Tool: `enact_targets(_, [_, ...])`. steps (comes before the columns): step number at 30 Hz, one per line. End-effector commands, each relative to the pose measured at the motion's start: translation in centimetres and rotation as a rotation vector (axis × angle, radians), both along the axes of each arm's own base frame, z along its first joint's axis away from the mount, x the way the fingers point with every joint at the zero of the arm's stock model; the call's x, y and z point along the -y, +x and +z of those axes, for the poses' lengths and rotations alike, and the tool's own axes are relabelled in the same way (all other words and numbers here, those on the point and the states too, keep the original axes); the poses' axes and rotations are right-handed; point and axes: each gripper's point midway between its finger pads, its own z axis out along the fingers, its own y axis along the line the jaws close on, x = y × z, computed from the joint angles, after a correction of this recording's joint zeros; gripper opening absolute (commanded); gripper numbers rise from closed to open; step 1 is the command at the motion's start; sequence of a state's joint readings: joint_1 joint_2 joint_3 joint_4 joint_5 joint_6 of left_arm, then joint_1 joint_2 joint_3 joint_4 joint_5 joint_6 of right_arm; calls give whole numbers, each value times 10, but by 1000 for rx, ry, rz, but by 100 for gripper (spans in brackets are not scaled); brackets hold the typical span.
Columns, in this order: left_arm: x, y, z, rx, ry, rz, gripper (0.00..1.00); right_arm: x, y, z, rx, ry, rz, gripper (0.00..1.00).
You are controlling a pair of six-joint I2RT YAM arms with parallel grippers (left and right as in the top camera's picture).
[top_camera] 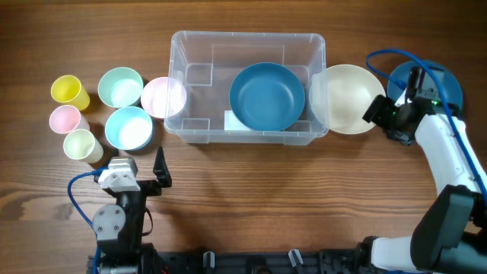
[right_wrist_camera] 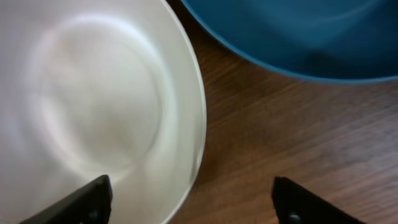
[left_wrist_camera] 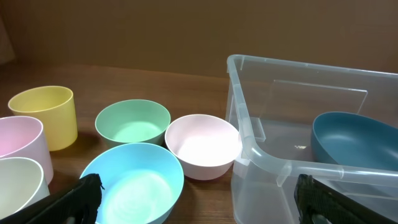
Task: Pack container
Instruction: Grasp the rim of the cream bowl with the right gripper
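The container [top_camera: 247, 46], a large clear tub, stands at the table's middle back with a dark blue bowl [top_camera: 266, 95] inside; the left wrist view shows the container [left_wrist_camera: 261, 149] on the right. A cream bowl [top_camera: 346, 97] sits against its right side. My right gripper [top_camera: 378, 113] is at that bowl's right edge. In the right wrist view the gripper [right_wrist_camera: 189, 202] is open, straddling the cream bowl's [right_wrist_camera: 93, 106] rim without clamping it. My left gripper [top_camera: 141, 170] hovers open near the front left, holding nothing; in its own view the gripper [left_wrist_camera: 199, 202] faces a light blue bowl [left_wrist_camera: 134, 183].
A second dark blue bowl [top_camera: 437, 80] lies at the far right under the right arm. At the left are a mint bowl [top_camera: 120, 86], a light blue bowl [top_camera: 128, 128], a pink bowl [top_camera: 163, 97], and yellow [top_camera: 68, 91], pink [top_camera: 65, 119] and cream [top_camera: 80, 144] cups.
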State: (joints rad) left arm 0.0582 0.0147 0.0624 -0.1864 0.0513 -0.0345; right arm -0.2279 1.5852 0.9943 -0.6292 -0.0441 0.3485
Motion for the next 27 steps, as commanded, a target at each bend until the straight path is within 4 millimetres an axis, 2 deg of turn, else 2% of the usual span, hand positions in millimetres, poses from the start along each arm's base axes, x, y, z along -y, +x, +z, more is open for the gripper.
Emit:
enact_targets(1, [3, 0, -2, 2, 14, -19, 100, -8, -8, -22, -7, 54, -32, 85])
enact_targets(3, [3, 0, -2, 2, 14, -19, 100, -9, -8, -28, 4, 54, -30, 84])
enact_targets(8, [3, 0, -2, 2, 14, -19, 100, -9, -9, -30, 7, 54, -30, 69])
enact_targets(12, [3, 0, -2, 2, 14, -19, 100, -10, -11, -31, -6, 53, -20, 40])
enact_targets(14, [3, 0, -2, 2, 14, -19, 100, -10, -12, -31, -7, 49, -8, 32])
enact_targets(19, [3, 0, -2, 2, 14, -19, 100, -11, -16, -33, -22, 50, -3, 21])
enact_targets(21, [3, 0, -2, 2, 14, -19, 100, -11, -16, -33, -23, 50, -3, 8])
enact_targets(22, [3, 0, -2, 2, 14, -19, 100, -11, -16, -33, -23, 50, -3, 4])
enact_targets(27, [3, 0, -2, 2, 14, -19, 100, -12, -18, -27, -20, 36, 45, 4])
